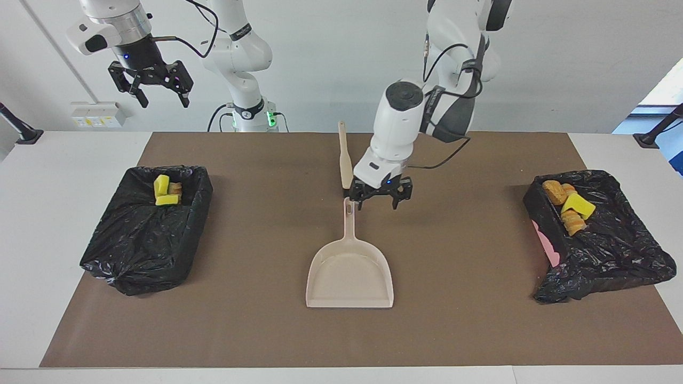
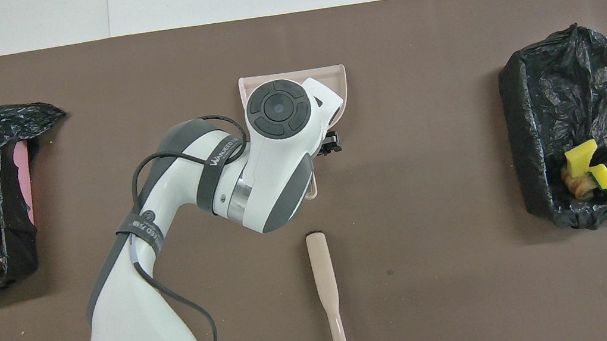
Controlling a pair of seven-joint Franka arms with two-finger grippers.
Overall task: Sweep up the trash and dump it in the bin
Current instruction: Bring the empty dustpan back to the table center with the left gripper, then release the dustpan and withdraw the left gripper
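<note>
Holding the trash [image 1: 166, 192], the black-lined bin [image 1: 147, 229] at the right arm's end of the desk [image 1: 53, 176] carried yellow wedges and a brown lump; more trash [image 1: 568, 205] lay in the bin [image 1: 597, 237] at the left arm's end. Between them sat an empty beige dustpan [image 1: 349, 266], handle toward the robots. A beige brush [image 1: 344, 154] lay nearer the robots, lengthwise in line with it. Left pincer [image 1: 380, 196] hung released over the handle's tip. Right pincer [image 1: 156, 85] waited high, fingers spread.
</note>
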